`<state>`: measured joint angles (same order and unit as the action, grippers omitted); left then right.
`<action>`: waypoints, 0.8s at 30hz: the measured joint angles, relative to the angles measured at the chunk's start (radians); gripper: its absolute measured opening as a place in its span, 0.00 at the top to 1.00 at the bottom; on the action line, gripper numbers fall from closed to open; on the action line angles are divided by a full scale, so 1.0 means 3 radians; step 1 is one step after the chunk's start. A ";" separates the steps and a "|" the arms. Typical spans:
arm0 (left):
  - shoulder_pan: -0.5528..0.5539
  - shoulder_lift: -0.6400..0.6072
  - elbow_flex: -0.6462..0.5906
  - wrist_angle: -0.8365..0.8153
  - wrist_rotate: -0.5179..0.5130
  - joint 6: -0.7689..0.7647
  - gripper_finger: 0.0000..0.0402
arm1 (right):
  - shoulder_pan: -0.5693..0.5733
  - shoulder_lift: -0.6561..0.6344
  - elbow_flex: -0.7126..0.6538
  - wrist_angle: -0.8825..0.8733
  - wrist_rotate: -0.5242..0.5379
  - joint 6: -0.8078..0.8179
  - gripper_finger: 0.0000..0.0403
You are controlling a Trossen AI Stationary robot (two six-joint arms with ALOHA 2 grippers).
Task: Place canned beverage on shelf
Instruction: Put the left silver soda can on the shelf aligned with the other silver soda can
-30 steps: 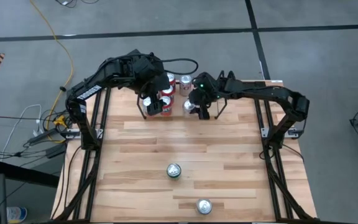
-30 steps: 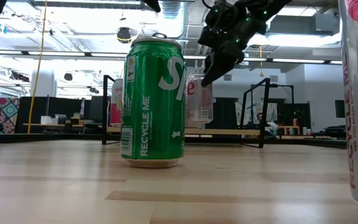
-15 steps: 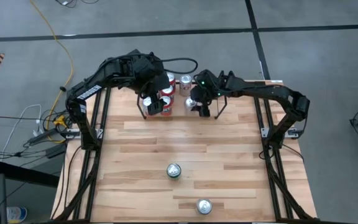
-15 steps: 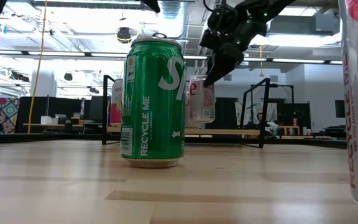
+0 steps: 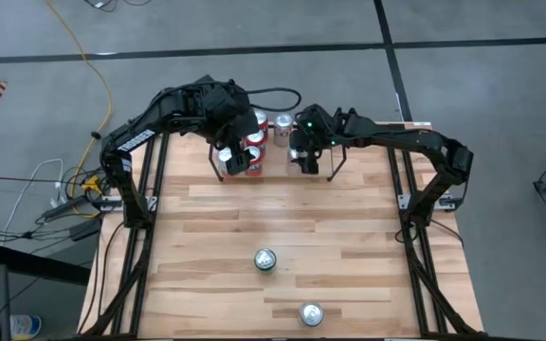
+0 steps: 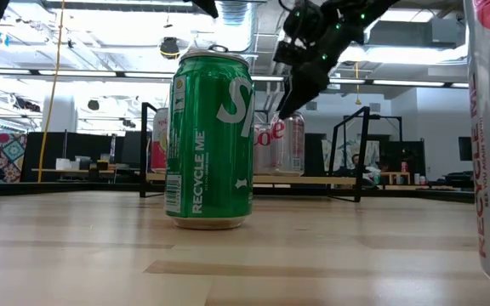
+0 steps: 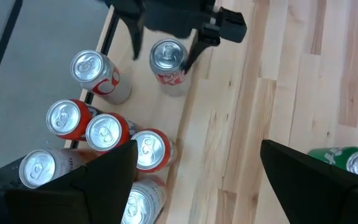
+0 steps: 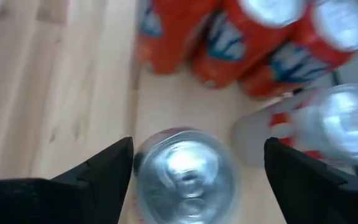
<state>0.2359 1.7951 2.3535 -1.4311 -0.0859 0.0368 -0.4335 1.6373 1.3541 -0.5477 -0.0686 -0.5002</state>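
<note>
I see the silver can (image 6: 286, 142) now down on the shelf (image 6: 313, 180) floor, lower than half a second ago, directly under my right gripper (image 7: 166, 38), whose fingers stand spread wide either side of it. Left gripper (image 5: 232, 142) hangs open over the red cans (image 7: 107, 134), unmoved.

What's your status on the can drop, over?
Right gripper open above silver can, can standing on shelf. Left gripper open, over the orange cans. Nothing in the way.
</note>
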 joint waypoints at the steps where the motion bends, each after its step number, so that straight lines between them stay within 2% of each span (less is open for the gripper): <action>1: 0.0000 0.0000 0.0000 0.0001 -0.0001 0.0001 0.19 | 0.0000 -0.0008 0.0058 -0.0019 0.0063 0.0025 0.17; 6: 0.0001 0.0000 0.0000 0.0000 -0.0019 0.0003 0.19 | -0.0022 -0.0012 0.0520 -0.0449 0.0181 0.0618 0.17; 8: 0.0000 0.0001 0.0000 0.0000 -0.0023 -0.0012 0.19 | 0.0004 -0.0016 0.0666 -0.0593 0.0320 0.1239 0.17; 10: 0.0000 0.0001 0.0000 0.0000 -0.0024 -0.0045 0.19 | 0.0053 -0.0017 0.0748 -0.0777 0.0604 0.2018 0.17; 12: 0.0000 0.0001 0.0000 0.0000 -0.0027 -0.0058 0.19 | 0.0111 -0.0016 0.0776 -0.0961 0.0828 0.2498 0.17; 17: 0.0001 0.0001 0.0000 0.0000 -0.0027 -0.0013 0.19 | 0.0255 0.0004 0.0780 -0.1161 0.0930 0.2861 0.17; 24: 0.0001 0.0001 0.0000 -0.0001 -0.0027 0.0018 0.19 | 0.0399 0.0068 0.0780 -0.1115 0.0948 0.2987 0.17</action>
<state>0.2363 1.7954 2.3535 -1.4315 -0.0940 0.0422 -0.3138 1.6577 1.5883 -0.8822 0.2158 0.3961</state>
